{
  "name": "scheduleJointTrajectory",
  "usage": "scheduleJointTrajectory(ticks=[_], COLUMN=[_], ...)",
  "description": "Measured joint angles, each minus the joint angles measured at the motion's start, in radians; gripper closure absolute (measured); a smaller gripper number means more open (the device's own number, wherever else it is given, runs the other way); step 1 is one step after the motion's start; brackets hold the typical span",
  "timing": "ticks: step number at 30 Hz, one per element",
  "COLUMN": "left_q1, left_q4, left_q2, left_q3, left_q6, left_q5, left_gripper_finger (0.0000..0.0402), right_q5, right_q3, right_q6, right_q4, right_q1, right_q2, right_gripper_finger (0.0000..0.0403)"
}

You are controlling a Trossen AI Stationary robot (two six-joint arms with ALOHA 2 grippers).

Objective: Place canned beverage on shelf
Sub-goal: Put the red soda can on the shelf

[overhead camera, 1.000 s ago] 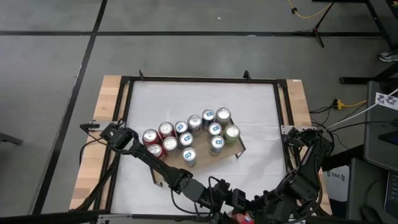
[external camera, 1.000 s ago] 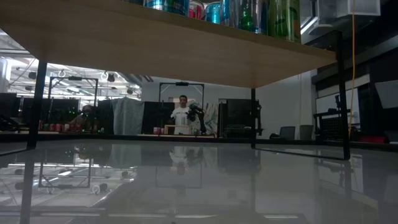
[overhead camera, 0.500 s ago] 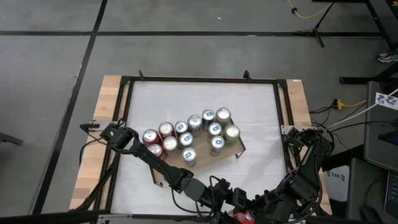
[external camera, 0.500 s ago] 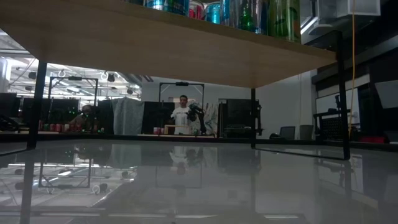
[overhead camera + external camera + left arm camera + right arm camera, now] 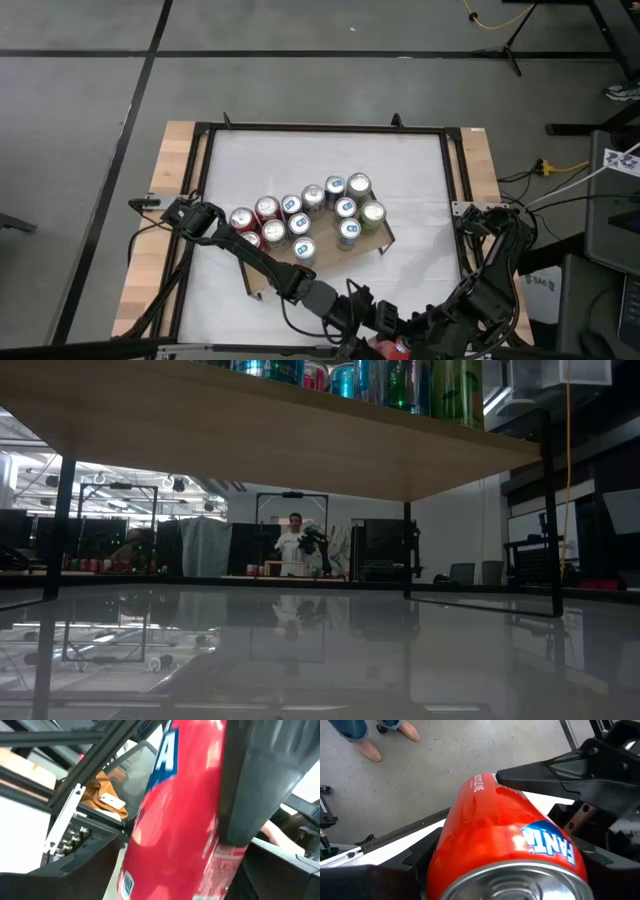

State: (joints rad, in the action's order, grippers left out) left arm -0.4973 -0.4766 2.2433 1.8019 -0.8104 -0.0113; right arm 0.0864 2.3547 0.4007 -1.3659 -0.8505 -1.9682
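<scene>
A red-orange Fanta can (image 5: 391, 349) is at the table's near edge, between both grippers. It fills the left wrist view (image 5: 175, 820) and the right wrist view (image 5: 505, 835). My left gripper (image 5: 372, 335) and my right gripper (image 5: 405, 345) meet there, and only the right one is shut on the can. The shelf (image 5: 372, 243), a light-brown board on black legs, stands mid-table with several cans (image 5: 300, 222) upright on top. In the low view its underside (image 5: 250, 430) spans the top, with can bottoms (image 5: 400, 380) above it. My left gripper is open around the can's far end as the right wrist view shows it, with one dark finger (image 5: 545, 770) lying along the can's side (image 5: 485, 782). The other finger is hidden behind the can. The can is clear of the table. My right gripper holds the can near its lid end (image 5: 470, 865), between its two fingers (image 5: 420, 857), which stand on either side. The lid faces the wrist camera and the can lies along the fingers. The can is clear of the table.
White tabletop (image 5: 320, 160) with a black rim, bare at the far side and to the right of the shelf. Free room under the shelf in the low view (image 5: 300, 650). A person (image 5: 293, 545) stands far off in the room; feet (image 5: 365, 740) show on the floor.
My left arm's forearm has shifted a little toward the table's right, along the near edge. The can stays at the near edge between both grippers. The cans on the shelf have not moved.
</scene>
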Motion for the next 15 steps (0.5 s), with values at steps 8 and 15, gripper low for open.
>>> scheduleJointTrajectory(ticks=[8,15], left_q1=[-0.003,-0.028], left_q4=[0.036,0.036], left_q2=[0.002,0.002], left_q3=[0.000,0.000], left_q6=[0.001,0.000], left_q5=[0.010,0.068], left_gripper_finger=[0.0014,0.0014], right_q5=[-0.024,-0.045], right_q3=[0.001,0.002], right_q6=[-0.052,-0.108], right_q4=[-0.053,-0.077], right_q1=[0.000,0.000], right_q2=[0.000,0.001], right_gripper_finger=[0.0112,0.0111])
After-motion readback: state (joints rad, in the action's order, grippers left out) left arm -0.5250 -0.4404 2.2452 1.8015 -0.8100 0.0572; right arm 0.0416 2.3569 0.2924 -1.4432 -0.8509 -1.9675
